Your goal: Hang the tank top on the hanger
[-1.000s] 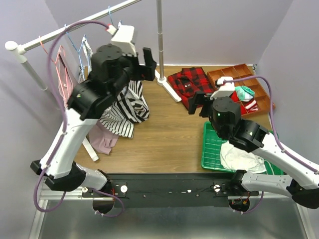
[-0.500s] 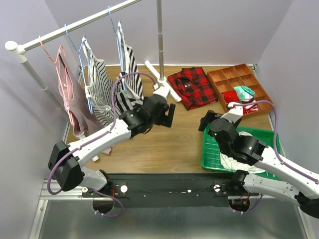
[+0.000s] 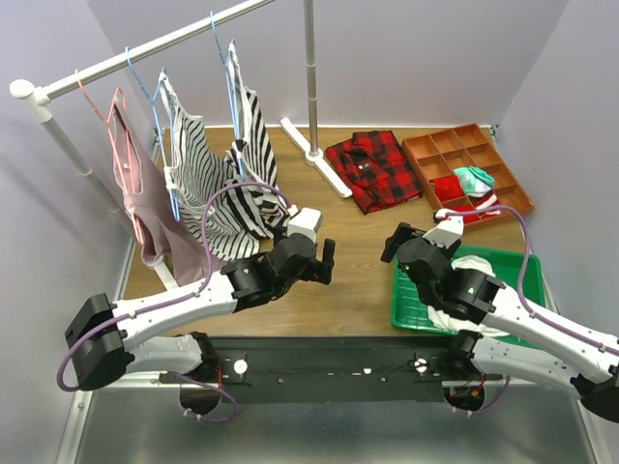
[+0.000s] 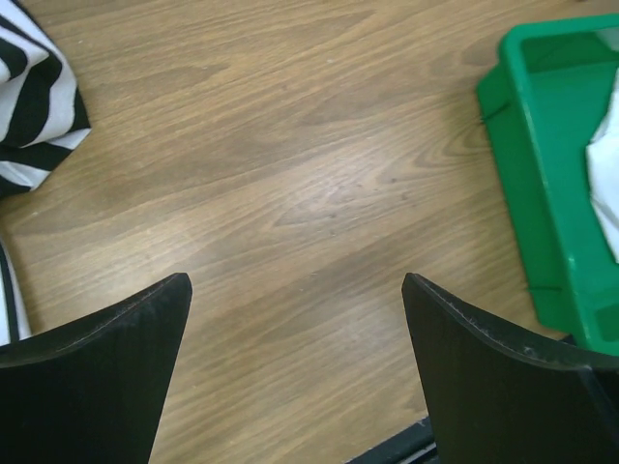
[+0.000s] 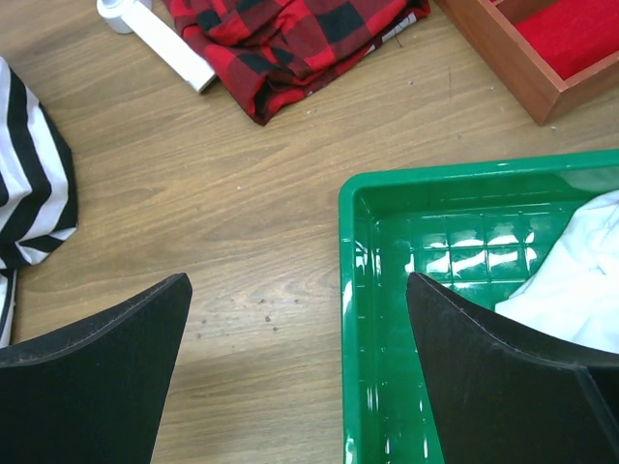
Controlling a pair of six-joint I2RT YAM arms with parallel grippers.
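The tank top (image 3: 253, 159), with bold black-and-white stripes, hangs on the light-blue hanger (image 3: 232, 77), whose hook is over the rail. Its lower hem reaches toward the table and shows at the top left of the left wrist view (image 4: 34, 97) and at the left edge of the right wrist view (image 5: 29, 184). My left gripper (image 3: 322, 263) (image 4: 295, 280) is low over bare wood, right of the top, open and holding nothing. My right gripper (image 3: 395, 242) (image 5: 297, 280) is open over the left rim of the green tray, also with nothing in it.
On the rail (image 3: 145, 53) also hang a finer-striped top (image 3: 189, 159) and a pink top (image 3: 135, 203). A green tray (image 3: 411, 290) (image 5: 435, 193) holds white cloth (image 5: 580, 280). Further back lie a red plaid shirt (image 3: 372, 169), a wooden organizer (image 3: 464, 174) and the rack's white foot (image 5: 160, 39).
My left arm has come down from the rail to low over the table, leaving the tank top hanging on the hanger. My right arm has drawn back toward the tray.
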